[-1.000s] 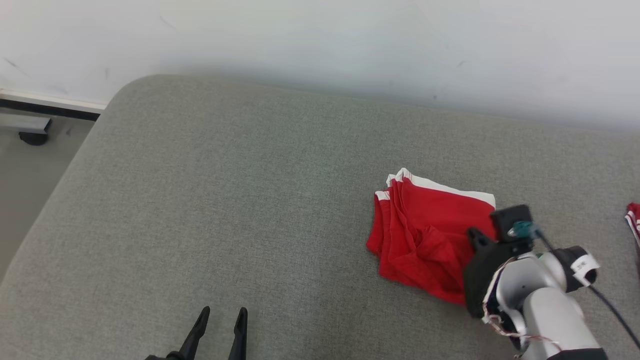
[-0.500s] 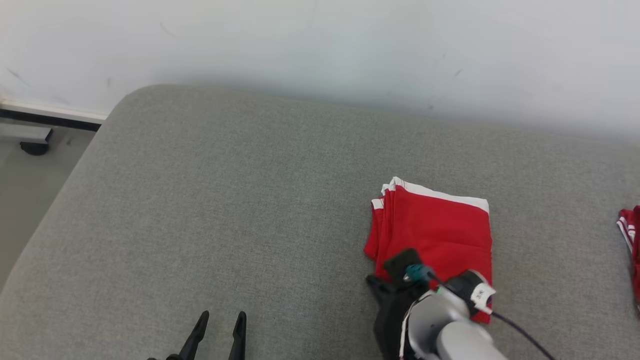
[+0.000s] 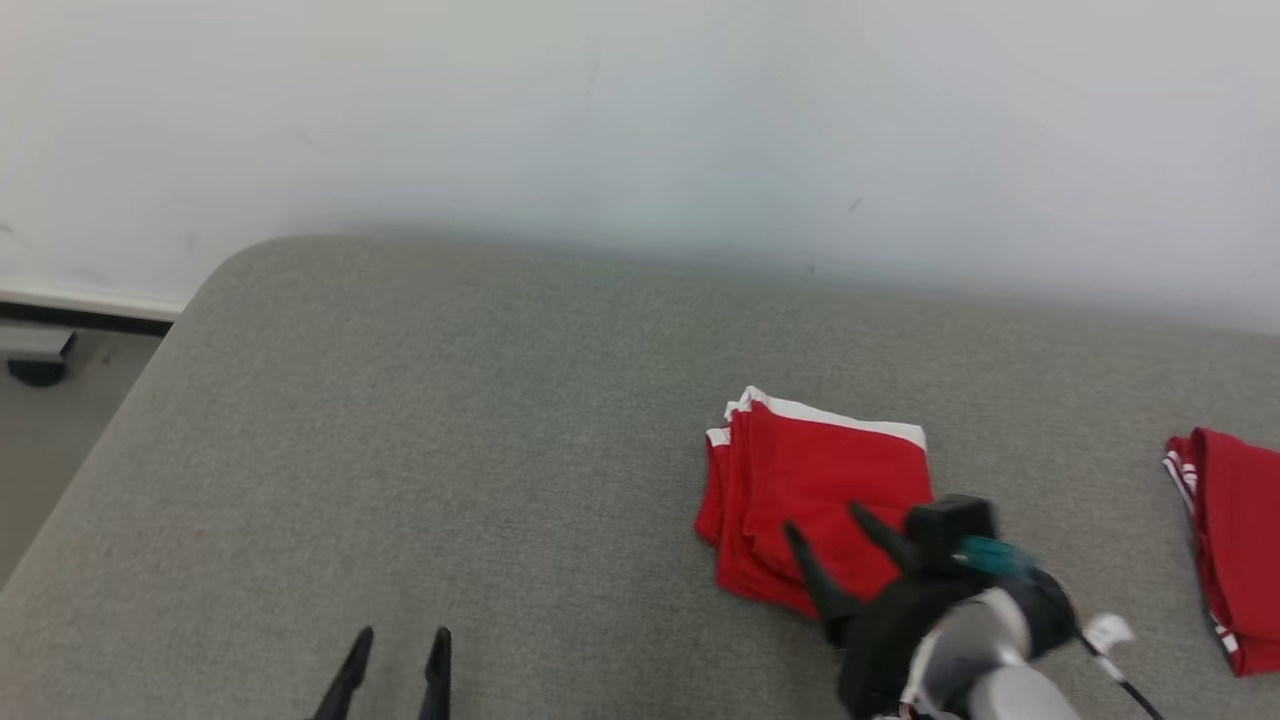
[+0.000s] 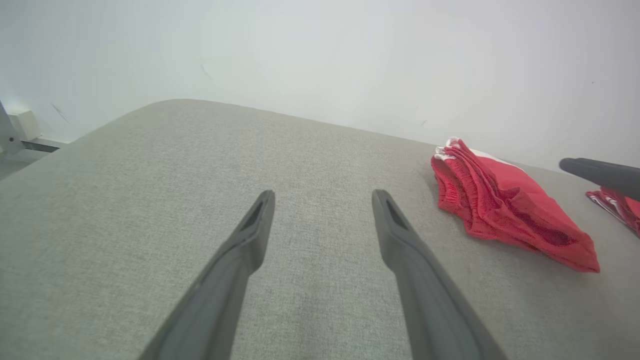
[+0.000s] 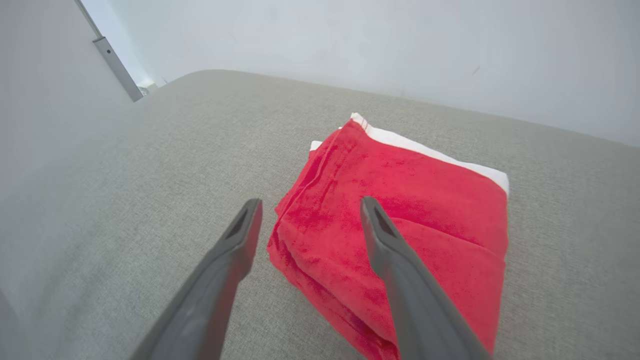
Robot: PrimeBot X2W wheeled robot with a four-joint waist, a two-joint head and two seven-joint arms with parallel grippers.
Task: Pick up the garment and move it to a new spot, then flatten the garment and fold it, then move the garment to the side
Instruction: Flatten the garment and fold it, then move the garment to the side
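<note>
The garment [image 3: 800, 490], red with a white band along its far edge, lies folded in a compact stack on the grey cushion, right of centre. The right wrist view looks down on the garment [image 5: 400, 210] from close up, and the left wrist view has the garment [image 4: 500, 205] off to its right. My right gripper [image 3: 825, 525] hovers over the garment's near edge, open, with nothing between its fingers. At the bottom left my left gripper [image 3: 397, 640] stands open above bare cushion, well apart from the garment.
A second red cloth with white stripes [image 3: 1225, 540] lies at the right edge of the grey cushion [image 3: 450, 450]. A white wall runs behind it. Floor and a dark caster [image 3: 35, 370] show past the cushion's rounded left corner.
The right gripper has opened and let go of the garment, drawing back over its near edge. The head camera has tilted, shifting the whole picture. The left gripper has held still.
</note>
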